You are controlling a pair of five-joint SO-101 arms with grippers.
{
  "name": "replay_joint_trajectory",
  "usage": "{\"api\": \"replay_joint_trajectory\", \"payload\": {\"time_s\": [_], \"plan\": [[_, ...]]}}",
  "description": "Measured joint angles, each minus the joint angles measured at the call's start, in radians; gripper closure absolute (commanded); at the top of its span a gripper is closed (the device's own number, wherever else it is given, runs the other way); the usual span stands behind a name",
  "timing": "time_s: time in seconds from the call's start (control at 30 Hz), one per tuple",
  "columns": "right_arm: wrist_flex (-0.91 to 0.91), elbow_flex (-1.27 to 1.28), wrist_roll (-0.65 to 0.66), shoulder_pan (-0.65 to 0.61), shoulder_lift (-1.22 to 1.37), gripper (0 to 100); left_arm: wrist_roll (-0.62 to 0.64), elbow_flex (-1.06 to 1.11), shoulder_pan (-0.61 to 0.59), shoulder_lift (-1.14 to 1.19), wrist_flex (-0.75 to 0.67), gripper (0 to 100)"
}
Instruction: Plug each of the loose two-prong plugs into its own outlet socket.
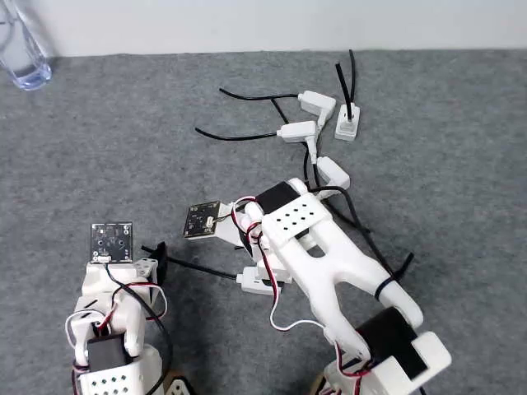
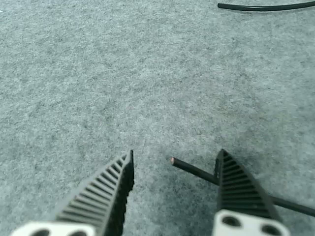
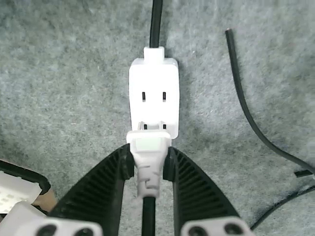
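Right gripper (image 3: 147, 155): clamped on a white two-prong plug (image 3: 147, 147), one finger on each side of the plug body. The plug lead (image 3: 147, 216) runs back between the fingers toward the wrist.
Just ahead of the fingertips: a white outlet socket (image 3: 154, 93), flat on the grey felt (image 3: 64, 73), face up. The plug's prongs sit at the nearer pair of slots, at the socket's near edge. Can't tell how deep they're in. A second pair of slots is further along the face.
Past the socket: its black socket cable (image 3: 156, 19) leads straight away from the gripper. Off to one side of the fingers, apart from the socket, a loose black cable (image 3: 246, 93) lies with a cut end.

Left gripper (image 2: 176, 155): fingers spread wide, gripping nothing, low over the felt. A black cable end (image 2: 173, 161) lies on the felt between the fingertips, nearer one finger, with the rest of it passing behind that finger. Far ahead of it, another black cable (image 2: 266, 7) crosses the felt.

High view: well beyond the right arm (image 1: 329, 255), a cluster of white plugs and sockets (image 1: 298, 130) with black leads lies on the felt. Far ahead of the left arm (image 1: 107, 329), at the table's back corner, is a clear bottle (image 1: 20, 58).
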Motion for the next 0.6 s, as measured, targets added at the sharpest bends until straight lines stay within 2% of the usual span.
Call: {"api": "replay_joint_trajectory", "payload": {"time_s": [0.33,0.6], "plan": [[0.000,0.003,0.032,0.068,0.003,99.1,0.000,0.000,0.000,0.000,0.000,75],[-0.026,0.041,0.032,0.049,0.003,99.1,0.000,0.000,0.000,0.000,0.000,75]]}}
